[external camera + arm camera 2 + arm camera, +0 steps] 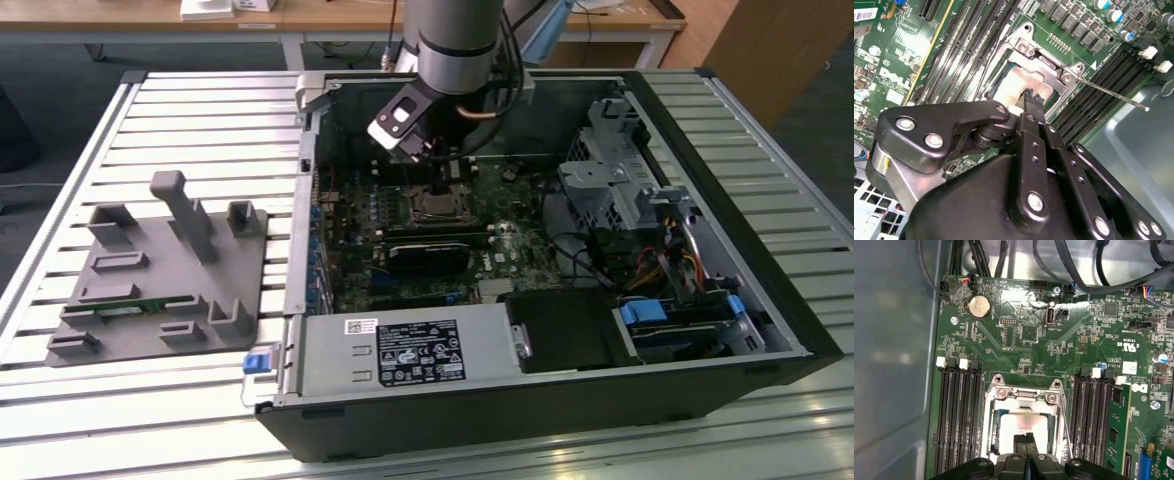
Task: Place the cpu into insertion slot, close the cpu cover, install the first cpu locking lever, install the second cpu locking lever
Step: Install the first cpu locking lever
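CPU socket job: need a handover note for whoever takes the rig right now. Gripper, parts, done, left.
The gripper is shut on nothing, its tips over the cpu; I cannot tell if they touch.
The cpu sits in the insertion slot, its silver top showing through the window.
The cpu cover looks down over the chip.
Done: cpu placed, cover apparently closed.
Left: both levers. One locking lever sticks out free from the socket corner.
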Robot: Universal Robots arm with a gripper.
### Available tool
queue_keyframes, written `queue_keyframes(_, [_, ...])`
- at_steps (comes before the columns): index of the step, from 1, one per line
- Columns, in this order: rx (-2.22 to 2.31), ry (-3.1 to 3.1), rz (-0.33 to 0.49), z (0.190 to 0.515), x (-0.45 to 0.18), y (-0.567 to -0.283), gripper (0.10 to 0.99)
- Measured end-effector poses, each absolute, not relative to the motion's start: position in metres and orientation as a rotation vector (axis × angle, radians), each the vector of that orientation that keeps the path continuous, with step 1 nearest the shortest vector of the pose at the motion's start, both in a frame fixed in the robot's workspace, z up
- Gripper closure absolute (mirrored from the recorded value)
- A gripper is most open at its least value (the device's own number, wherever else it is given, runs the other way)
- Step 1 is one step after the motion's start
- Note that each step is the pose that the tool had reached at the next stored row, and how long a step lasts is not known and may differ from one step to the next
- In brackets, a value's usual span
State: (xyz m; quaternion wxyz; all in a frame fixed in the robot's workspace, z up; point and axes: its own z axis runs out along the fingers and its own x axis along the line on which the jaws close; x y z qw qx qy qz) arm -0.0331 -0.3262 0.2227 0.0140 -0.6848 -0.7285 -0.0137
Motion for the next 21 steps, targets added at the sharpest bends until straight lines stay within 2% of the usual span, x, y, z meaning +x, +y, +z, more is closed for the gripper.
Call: queue_keyframes(21, [-2.111, -2.296, -0.033, 0.264, -0.033, -0.326, 0.976])
